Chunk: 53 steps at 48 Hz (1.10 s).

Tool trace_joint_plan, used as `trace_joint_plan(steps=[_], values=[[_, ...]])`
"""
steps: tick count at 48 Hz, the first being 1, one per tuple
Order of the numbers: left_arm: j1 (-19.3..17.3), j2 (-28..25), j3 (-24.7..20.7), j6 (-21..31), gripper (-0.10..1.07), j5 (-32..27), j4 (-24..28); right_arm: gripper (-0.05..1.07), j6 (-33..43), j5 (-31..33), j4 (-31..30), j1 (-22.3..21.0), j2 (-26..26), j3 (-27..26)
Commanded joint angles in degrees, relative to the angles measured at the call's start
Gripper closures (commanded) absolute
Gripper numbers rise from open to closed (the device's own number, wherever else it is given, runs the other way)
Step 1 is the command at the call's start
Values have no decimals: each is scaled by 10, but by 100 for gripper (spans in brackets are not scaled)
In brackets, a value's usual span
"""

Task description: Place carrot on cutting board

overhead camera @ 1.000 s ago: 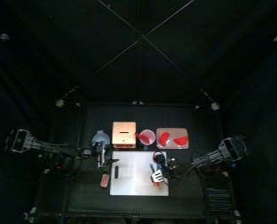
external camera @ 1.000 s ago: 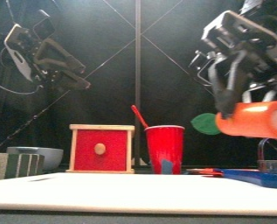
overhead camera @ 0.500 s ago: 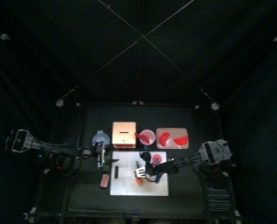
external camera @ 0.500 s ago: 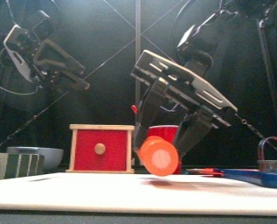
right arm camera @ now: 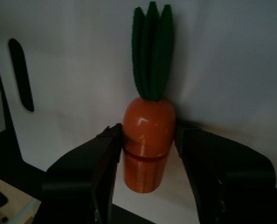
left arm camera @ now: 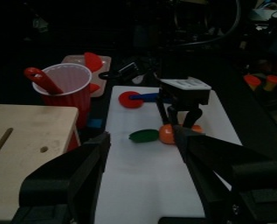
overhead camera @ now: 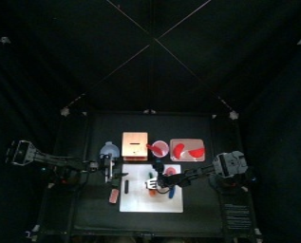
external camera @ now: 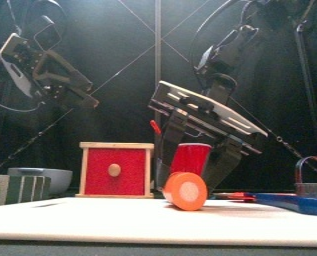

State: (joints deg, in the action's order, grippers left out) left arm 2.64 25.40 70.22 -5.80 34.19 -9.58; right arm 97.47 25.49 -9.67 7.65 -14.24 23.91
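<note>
The orange carrot (right arm camera: 148, 144) with green leaves (right arm camera: 151, 52) lies on the white cutting board (right arm camera: 228, 70). My right gripper (right arm camera: 152, 171) has a jaw against each side of the carrot and is shut on it. In the front view the carrot's round end (external camera: 185, 190) rests on the board (external camera: 94, 215) under the right gripper (external camera: 198, 172). In the top view the right gripper (overhead camera: 160, 183) is over the board (overhead camera: 134, 196). The left wrist view shows the carrot (left arm camera: 169, 133) between the right jaws. My left gripper (left arm camera: 152, 188) is open and empty, at the board's left side (overhead camera: 108, 171).
A red cup (external camera: 188, 165) with a red spoon and a wooden box with a red face (external camera: 117, 170) stand behind the board. A pale pink plate (overhead camera: 187, 149) lies at the back right. A blue-handled cutter (external camera: 294, 203) is at the right, a grey bowl (external camera: 43, 180) at the left.
My right gripper has carried the carrot from high at the right down and leftward onto the cutting board. The left arm has stayed in place.
</note>
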Motion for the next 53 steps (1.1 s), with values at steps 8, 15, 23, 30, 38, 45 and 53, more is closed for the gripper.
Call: trace_joint_plan(steps=[8,15,23,30,38,45,53], values=[[2,2,-10,1,5,2,2,16,1,11,-1,-5,25,-15],[4,7,-8,-1,5,2,2,4,0,13,13,-5,25,-10],[5,7,-5,-1,5,2,1,1,-3,25,12,-4,27,-16],[4,7,-5,-1,5,2,1,1,-1,37,-10,-4,34,-27],[4,7,-4,-1,5,2,1,1,-4,34,-21,-4,45,-48],[5,7,-4,-1,5,2,1,1,-1,44,-40,-2,56,-51],[5,7,-6,0,5,2,1,1,-1,72,-62,-3,81,-28]])
